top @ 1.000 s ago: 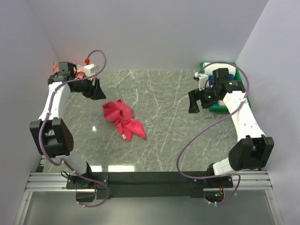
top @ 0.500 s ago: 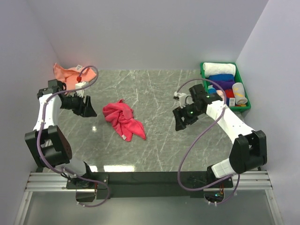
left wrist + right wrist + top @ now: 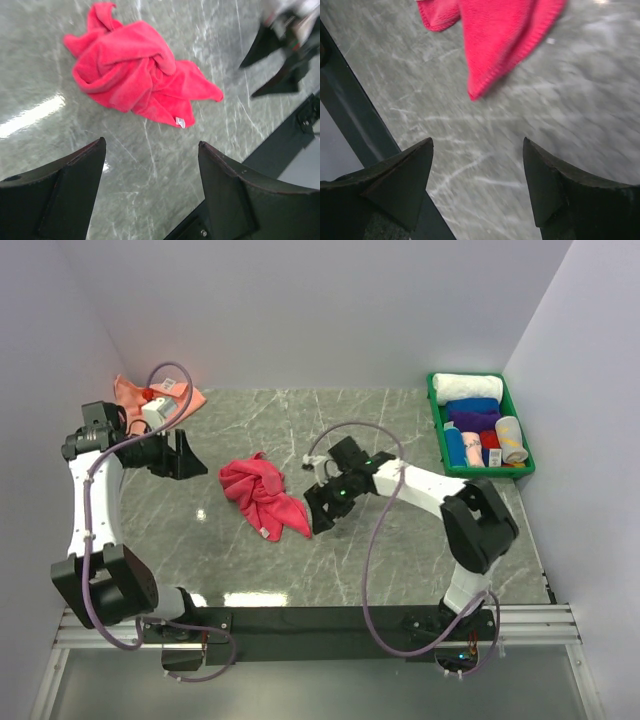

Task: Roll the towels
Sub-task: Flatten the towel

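A crumpled crimson pink towel (image 3: 262, 494) lies loose on the marble table left of centre; it also shows in the left wrist view (image 3: 135, 75) and its near corner in the right wrist view (image 3: 500, 40). My right gripper (image 3: 318, 512) hovers open just right of that towel's lower corner, nothing between its fingers. To the towel's left, well apart from it, my left gripper (image 3: 185, 458) is open and empty. A salmon orange towel (image 3: 135, 393) lies at the back left corner. Several rolled towels fill the green tray (image 3: 436, 426) at the back right.
The grey walls close in on the left, back and right. The black rail (image 3: 330, 618) with both arm bases runs along the table's near edge. The right arm's cable (image 3: 372, 540) loops over the table's middle right.
My right arm swung from the green tray leftward across the table to the pink towel. My left arm drew back from the salmon towel toward the left wall, and its gripper opened wider.
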Motion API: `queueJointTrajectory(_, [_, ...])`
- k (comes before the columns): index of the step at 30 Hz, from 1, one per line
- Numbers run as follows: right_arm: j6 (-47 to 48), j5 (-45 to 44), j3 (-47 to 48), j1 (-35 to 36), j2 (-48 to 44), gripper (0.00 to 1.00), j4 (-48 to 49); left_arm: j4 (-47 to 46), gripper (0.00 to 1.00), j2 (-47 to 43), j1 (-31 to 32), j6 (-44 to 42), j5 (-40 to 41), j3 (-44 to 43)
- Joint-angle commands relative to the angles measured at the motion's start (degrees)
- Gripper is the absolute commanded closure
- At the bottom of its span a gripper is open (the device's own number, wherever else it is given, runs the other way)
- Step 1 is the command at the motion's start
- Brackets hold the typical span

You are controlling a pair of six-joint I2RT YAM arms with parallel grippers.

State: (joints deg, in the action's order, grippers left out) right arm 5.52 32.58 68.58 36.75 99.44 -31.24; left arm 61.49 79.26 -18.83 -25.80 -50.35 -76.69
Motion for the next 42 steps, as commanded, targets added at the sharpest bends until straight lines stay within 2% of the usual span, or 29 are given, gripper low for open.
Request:
queueJointTrajectory(1, [-3.3,1.3,1.9,3.1,1.8,0.21,6.3,-2.4,0.20,-3.6,-0.3,5.4,1.4,-3.0])
queueJointTrajectory(5, [-3.0,0.5,4.5,5.0,7.7,0.21,7.1,-2.8,0.21,-4.8,-0.3,6.2,4.5,-2.4])
queueJointTrajectory(9, [-2.5,1.1,7.2,5.1,12.1,0.25,6.3,-3.9,0.21,-7.6,-0.2,7.0,5.7,-0.8])
queueJointTrajectory(12, [-2.5,3.5,8.0,5.3,14.6,0.39,5.2,-6.0,0.21,-8.5,-0.2,7.9,5.0,0.4])
queueJointTrajectory(13, [-2.6,4.2,8.0,5.3,15.1,0.51,5.0,-6.6,0.21,-8.5,-0.2,8.3,4.9,0.7])
queueJointTrajectory(15, [-2.9,6.9,6.8,5.3,15.2,0.61,5.4,-7.8,0.21,-8.0,-0.1,8.4,4.5,0.7])
queueJointTrajectory(17, [-2.4,8.2,5.1,5.3,14.3,0.82,5.4,-8.4,0.22,-6.0,1.9,8.0,6.0,0.3])
queueJointTrajectory(18, [-2.0,8.2,4.8,5.3,13.7,0.97,4.5,-9.2,0.22,-4.4,3.1,7.2,6.7,0.1])
queueJointTrajectory(19, [-1.4,7.5,4.6,5.3,11.8,1.00,3.8,-9.5,0.23,-3.6,6.1,6.9,8.9,-0.3])
queueJointTrajectory(21, [0.7,6.5,3.2,4.2,8.8,1.00,1.6,-11.7,0.24,-1.6,9.9,7.7,11.5,-0.3])
queueJointTrajectory(26, [4.1,5.8,-0.4,1.7,-0.3,1.00,-2.8,-23.1,0.23,3.3,24.0,11.5,18.1,0.8])
queueJointTrajectory(31, [4.5,7.1,-3.9,1.7,-1.7,1.00,-3.8,-27.8,0.24,11.5,32.8,12.9,22.0,-1.8])
queueJointTrajectory(36, [6.3,7.3,-5.7,-0.1,-3.1,1.00,-5.9,-28.6,0.23,20.0,35.9,12.7,28.1,-5.3])
queueJointTrajectory(42, [10.6,8.3,-7.6,-4.8,-6.2,1.00,-11.9,-27.8,0.33,27.9,37.5,10.9,33.0,-5.8])
